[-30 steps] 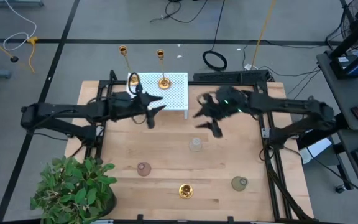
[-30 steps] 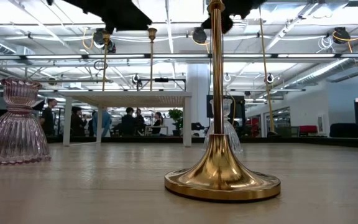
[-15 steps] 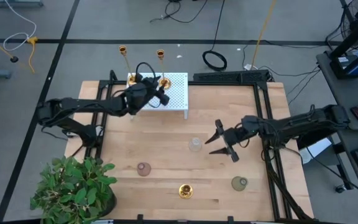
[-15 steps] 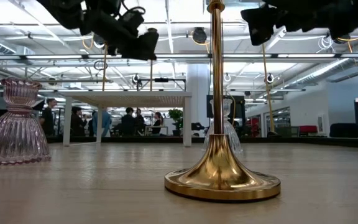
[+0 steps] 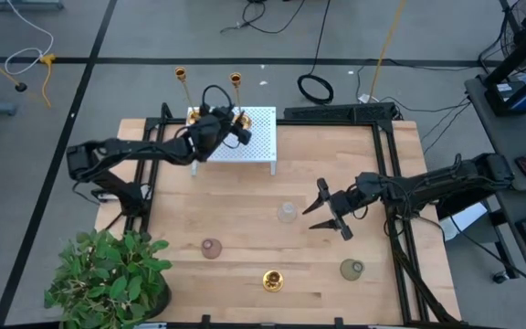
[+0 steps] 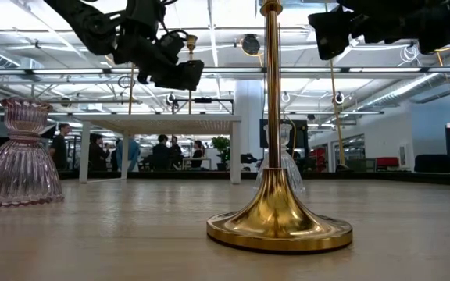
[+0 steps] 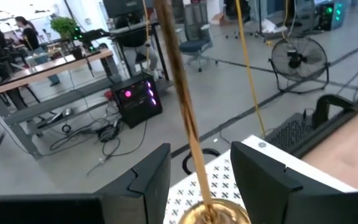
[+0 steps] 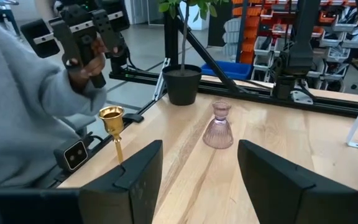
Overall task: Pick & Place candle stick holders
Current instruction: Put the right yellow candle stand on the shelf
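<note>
Two gold candlesticks stand by their round bases on a white perforated stand (image 5: 261,139) at the table's far side: one on its left part (image 5: 193,114), one near its middle (image 5: 241,120). My left gripper (image 5: 236,129) is open at the middle one. In the left wrist view its thin stem (image 7: 188,134) rises between my two fingers, which stand apart from it. A third gold candlestick (image 5: 273,280) stands on the table near the front edge, and looms large in the low view (image 6: 276,211). My right gripper (image 5: 327,212) is open and empty over the table's right half.
A pink ribbed glass holder (image 5: 211,248), a clear glass one (image 5: 287,213) and an olive one (image 5: 352,269) stand on the wooden table. A potted plant (image 5: 108,279) fills the near left corner. A person's grey sleeve (image 8: 23,106) shows in the right wrist view.
My left gripper has gone toward the table's far edge, over the white stand, up to the middle candlestick. My right gripper has gone from beside the stand toward the near and right edges, then held still. No candlestick has moved.
</note>
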Motion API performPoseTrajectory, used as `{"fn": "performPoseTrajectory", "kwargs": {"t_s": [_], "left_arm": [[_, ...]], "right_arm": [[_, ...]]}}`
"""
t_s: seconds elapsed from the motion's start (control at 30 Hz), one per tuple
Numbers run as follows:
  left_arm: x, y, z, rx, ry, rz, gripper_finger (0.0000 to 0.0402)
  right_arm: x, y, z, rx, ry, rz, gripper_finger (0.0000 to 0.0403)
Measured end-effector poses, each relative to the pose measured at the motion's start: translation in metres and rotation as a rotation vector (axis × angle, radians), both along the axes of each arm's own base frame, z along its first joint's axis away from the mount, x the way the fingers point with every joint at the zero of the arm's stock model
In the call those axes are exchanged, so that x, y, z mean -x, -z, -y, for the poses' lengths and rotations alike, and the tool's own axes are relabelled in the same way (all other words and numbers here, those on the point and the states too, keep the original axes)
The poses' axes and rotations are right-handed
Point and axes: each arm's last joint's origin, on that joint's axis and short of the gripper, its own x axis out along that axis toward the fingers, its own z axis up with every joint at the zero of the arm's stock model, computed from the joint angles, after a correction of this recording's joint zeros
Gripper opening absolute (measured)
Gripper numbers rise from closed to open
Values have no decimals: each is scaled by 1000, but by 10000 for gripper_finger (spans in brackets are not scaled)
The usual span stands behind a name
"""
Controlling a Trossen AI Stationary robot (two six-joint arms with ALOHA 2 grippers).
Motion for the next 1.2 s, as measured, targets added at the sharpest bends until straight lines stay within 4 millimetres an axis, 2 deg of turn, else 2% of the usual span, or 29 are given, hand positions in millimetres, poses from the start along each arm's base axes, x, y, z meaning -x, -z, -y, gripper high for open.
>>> {"fn": "performPoseTrajectory", "kwargs": {"t_s": [0.13, 0.23, 0.53, 0.73, 0.83, 1.2], "left_arm": [[1, -1, -6, -11, -2, 28, 174], [2, -1, -9, -11, -13, 29, 156], [4, -1, -12, -27, -19, 10, 16], [6, -3, -12, -29, -49, 1, 31], [7, -5, -9, -26, -52, 0, 16], [23, -31, 5, 15, 17, 100, 10]], "right_arm": [[0, 0, 0, 0, 1, 0, 201], [0, 0, 0, 0, 1, 0, 201], [0, 0, 0, 0, 1, -1, 201], [0, 0, 0, -4, 2, -3, 201], [0, 0, 0, -12, 3, -6, 201], [0, 0, 0, -13, 3, -6, 201]]}}
